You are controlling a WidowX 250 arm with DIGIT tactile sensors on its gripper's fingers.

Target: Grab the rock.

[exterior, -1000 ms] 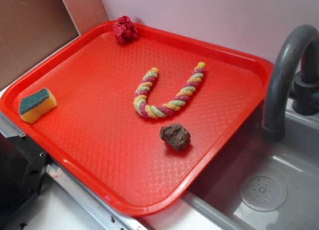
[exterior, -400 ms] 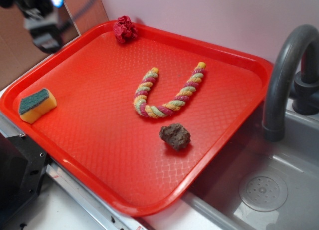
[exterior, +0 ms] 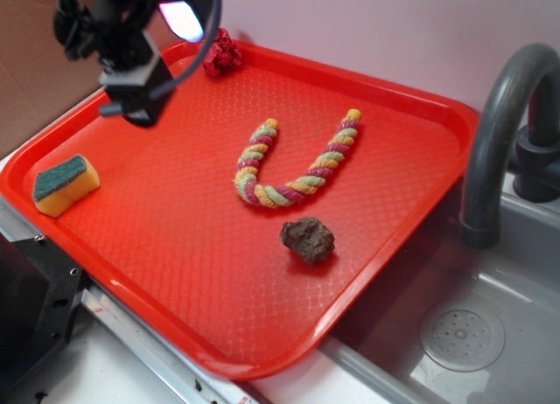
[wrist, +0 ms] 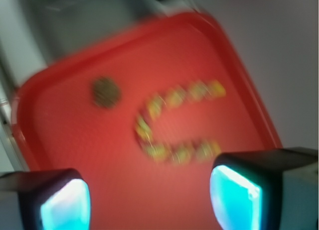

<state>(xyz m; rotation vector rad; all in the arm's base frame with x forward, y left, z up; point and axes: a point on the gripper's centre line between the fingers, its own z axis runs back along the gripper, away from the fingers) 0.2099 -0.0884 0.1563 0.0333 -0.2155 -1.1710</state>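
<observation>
Red and textured, the tray served as the surface, with a grey sink at one side. On it the rock lay near the front edge, just beside the bend of a U-shaped rope but apart from it. A sponge sat at the left rim, a red ball at the far rim. The gripper hung above the tray's far left part, well apart from the rock, its fingers spread with nothing between them.

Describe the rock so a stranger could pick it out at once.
Find the red tray beside the grey sink. Near the tray's sink-side edge, just below the bend of the U-shaped striped rope, lies the rock: the only dark, brown-grey, lumpy, pitted thing there.
</observation>
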